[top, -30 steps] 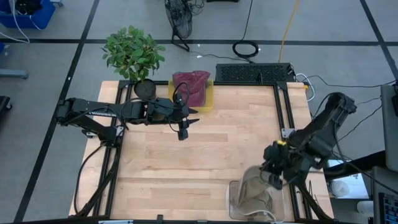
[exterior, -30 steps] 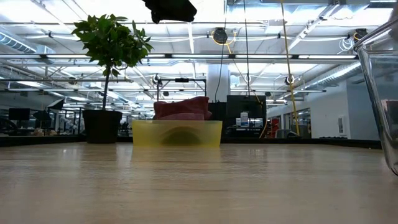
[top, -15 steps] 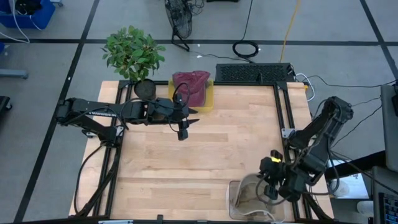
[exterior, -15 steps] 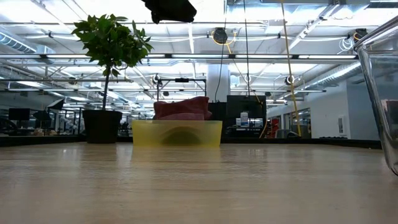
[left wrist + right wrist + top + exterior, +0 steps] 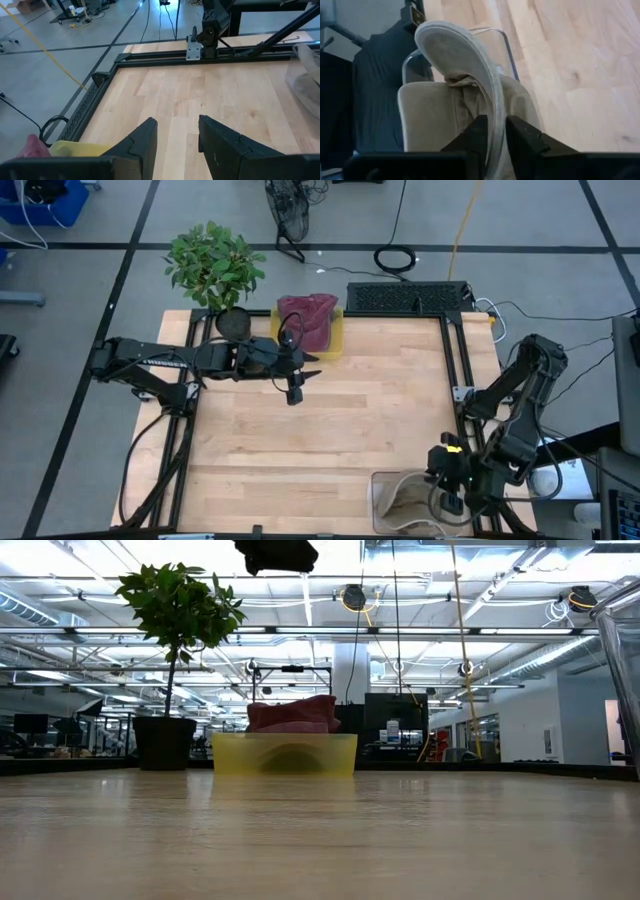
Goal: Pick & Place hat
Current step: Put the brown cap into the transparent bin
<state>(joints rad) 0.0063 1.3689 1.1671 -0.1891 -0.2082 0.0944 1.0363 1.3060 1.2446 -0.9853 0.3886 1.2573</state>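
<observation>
A beige brimmed hat lies in a clear container at the table's near right corner. My right gripper stands over it, opening around its brim. A maroon hat rests in a yellow bin at the far edge. My left gripper hangs open above the table just in front of that bin, holding nothing. My right gripper is letting go of the beige hat's brim edge between its two fingers, which lie across the brim. The fingers come from above, slanting down. The brim stands up on edge while the crown sits down in the clear container.
A potted plant stands at the far left corner beside the bin. A black grille lies beyond the far edge. Black frame rails run along the table's sides. The bare wood in the middle is free room.
My right gripper has gone toward the table's near edge and down, carrying the beige hat lower into the clear container. In the low view the container's wall has shifted toward the right.
</observation>
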